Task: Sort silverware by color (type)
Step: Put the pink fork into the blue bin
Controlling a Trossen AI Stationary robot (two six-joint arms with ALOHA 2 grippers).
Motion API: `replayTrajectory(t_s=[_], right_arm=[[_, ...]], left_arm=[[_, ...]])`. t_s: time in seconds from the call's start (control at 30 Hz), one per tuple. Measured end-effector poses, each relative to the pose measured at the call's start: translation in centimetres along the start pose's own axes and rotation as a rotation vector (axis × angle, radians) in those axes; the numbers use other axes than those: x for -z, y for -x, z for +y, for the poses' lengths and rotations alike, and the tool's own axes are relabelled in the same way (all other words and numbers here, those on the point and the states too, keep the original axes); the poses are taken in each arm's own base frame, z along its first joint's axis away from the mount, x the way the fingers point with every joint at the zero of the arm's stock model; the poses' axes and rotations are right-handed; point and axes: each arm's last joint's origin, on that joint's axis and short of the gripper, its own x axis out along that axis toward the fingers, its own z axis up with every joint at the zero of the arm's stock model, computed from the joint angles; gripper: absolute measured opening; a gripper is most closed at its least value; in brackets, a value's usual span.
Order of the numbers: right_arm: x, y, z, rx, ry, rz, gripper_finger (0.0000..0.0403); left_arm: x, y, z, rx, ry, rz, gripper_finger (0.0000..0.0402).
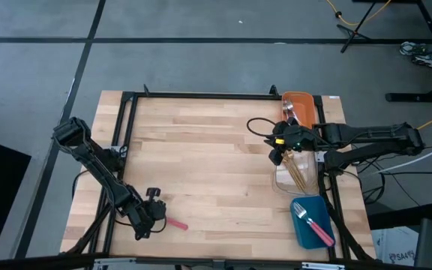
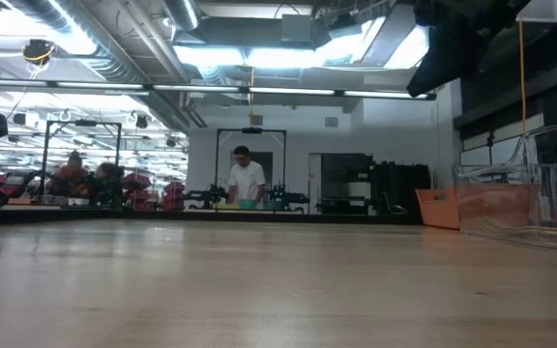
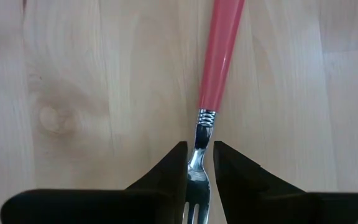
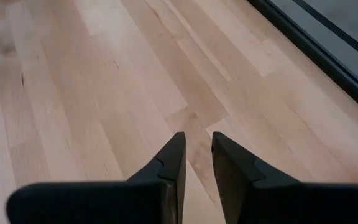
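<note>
- Near the table's front-left corner, the high view shows the left gripper (image 1: 158,217) down at the wooden table (image 1: 201,150), with a pink handle sticking out of it toward the table's middle.
- Only the left wrist view tells what that is: a pink-handled fork (image 3: 213,81) lying on the wood, its silver neck between the two dark fingers (image 3: 166,180), which are not yet closed on it, tines toward the camera.
- Over on the right side, the right gripper (image 1: 278,150) hangs just beside the clear bin (image 1: 300,182). Its wrist view shows only bare planks and the table's dark edge past its fingers (image 4: 171,163), which stand a narrow gap apart with nothing between them.
- From above, thin gold utensils (image 1: 298,174) lie in the clear bin, a second pink-handled fork (image 1: 312,223) lies in the blue bin (image 1: 306,234), and the orange bin (image 1: 300,100) sits behind, partly hidden by the arm.
- At table height, the low view catches the clear and orange bins at the right edge, neither gripper clearly, and a person (image 2: 246,179) standing far back in the room.
</note>
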Motion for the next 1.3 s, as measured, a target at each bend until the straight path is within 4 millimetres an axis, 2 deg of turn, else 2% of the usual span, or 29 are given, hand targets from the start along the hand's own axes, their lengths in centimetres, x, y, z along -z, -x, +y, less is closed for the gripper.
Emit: replayTrajectory(t_s=[0.7,1.3], right_arm=[[-0.01,0.00,0.00,0.000,0.000,0.000,0.0067],[-0.01,0.00,0.00,0.000,0.001,0.000,0.0067]], left_arm=[[0.69,-0.54,0.50,-0.005,-0.009,0.005,0.0071],[0.41,-0.54,0.25,0.019,0.005,-0.024,0.0071]])
